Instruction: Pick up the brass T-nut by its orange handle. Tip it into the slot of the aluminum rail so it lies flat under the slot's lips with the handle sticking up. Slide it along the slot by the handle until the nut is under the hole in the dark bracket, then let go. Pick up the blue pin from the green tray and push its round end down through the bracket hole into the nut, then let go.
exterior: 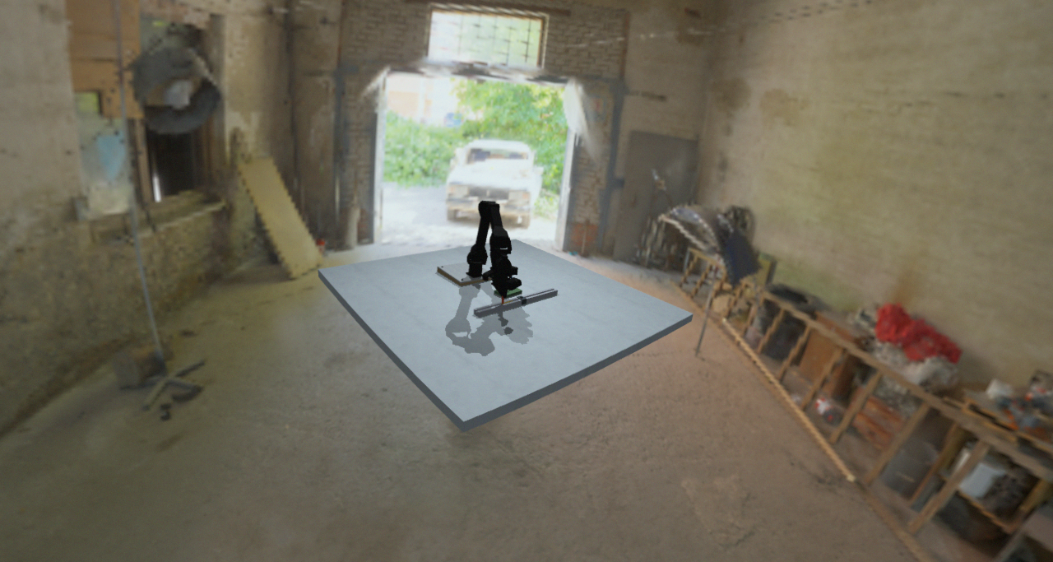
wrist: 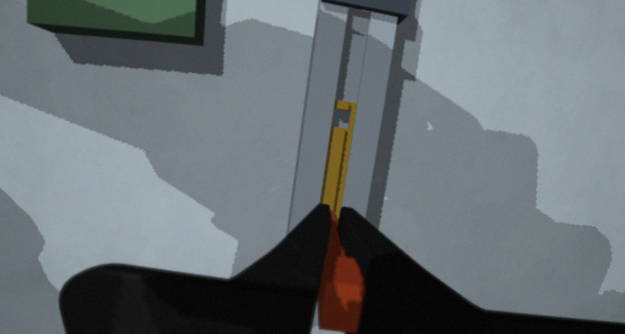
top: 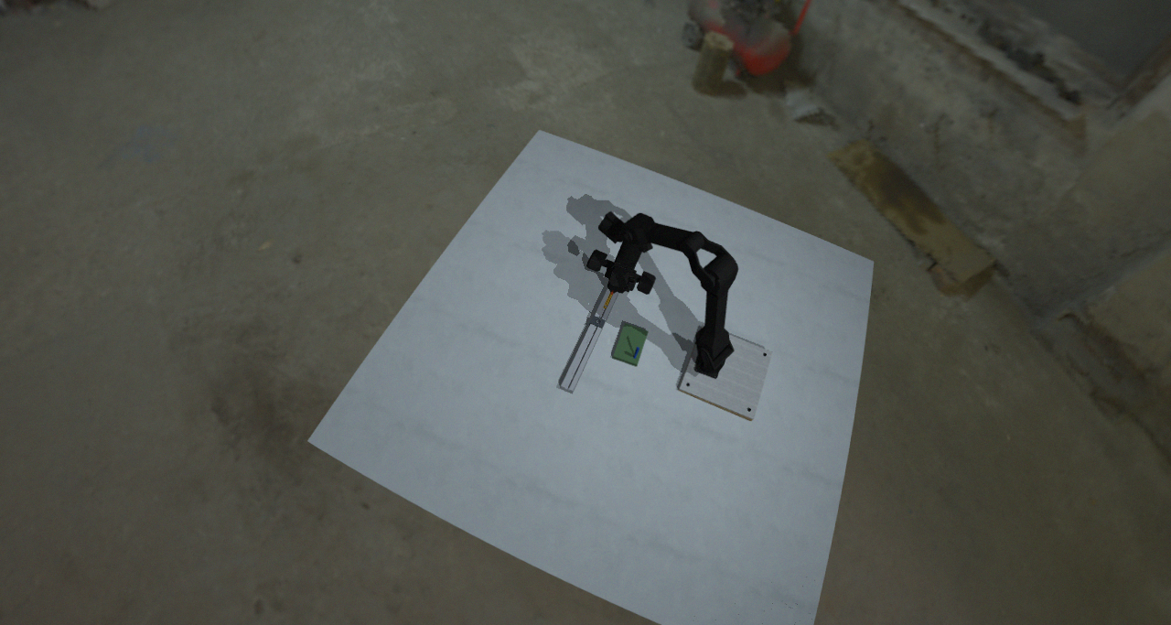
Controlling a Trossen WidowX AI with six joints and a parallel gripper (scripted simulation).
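Pale tabletop (top: 491, 425) (exterior: 470, 389), brass T-nut (top: 607, 300) (wrist: 334, 163) narrow and yellow.

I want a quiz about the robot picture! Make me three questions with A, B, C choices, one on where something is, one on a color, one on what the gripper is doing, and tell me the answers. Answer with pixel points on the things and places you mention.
1. Where is the blue pin?
A) On the floor
B) In the green tray
C) In the gripper

2. What color is the handle?
A) Orange
B) Purple
C) White

3. How is the gripper?
A) Wide open
B) Shut on nothing
C) Shut on the handle

Answers:
1. B: the top view shows the blue pin (top: 636, 351) inside the green tray (top: 617, 357) (wrist: 117, 31).
2. A: the handle (wrist: 342, 295) looks reddish orange up close.
3. C: the wrist view shows the fingers of the gripper (wrist: 334, 210) pressed on both sides of the handle.
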